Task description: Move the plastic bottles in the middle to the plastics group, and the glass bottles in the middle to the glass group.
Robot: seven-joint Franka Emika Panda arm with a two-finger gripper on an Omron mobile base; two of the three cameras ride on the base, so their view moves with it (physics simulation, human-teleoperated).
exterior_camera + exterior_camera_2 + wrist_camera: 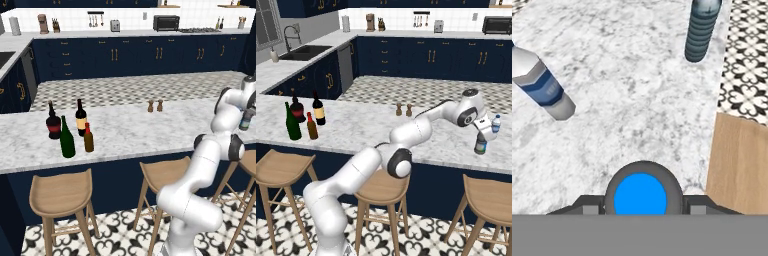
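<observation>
The bluish plastic bottle (246, 120), light and likely slippery, best taken around its body, hangs at the surface's right end in the left base view. The right base view shows the pincer (482, 137) clamped on it near the front edge, beside the clear water bottle (496, 123). In the hand view its blue cap (640, 198) sits between the fingers.
</observation>
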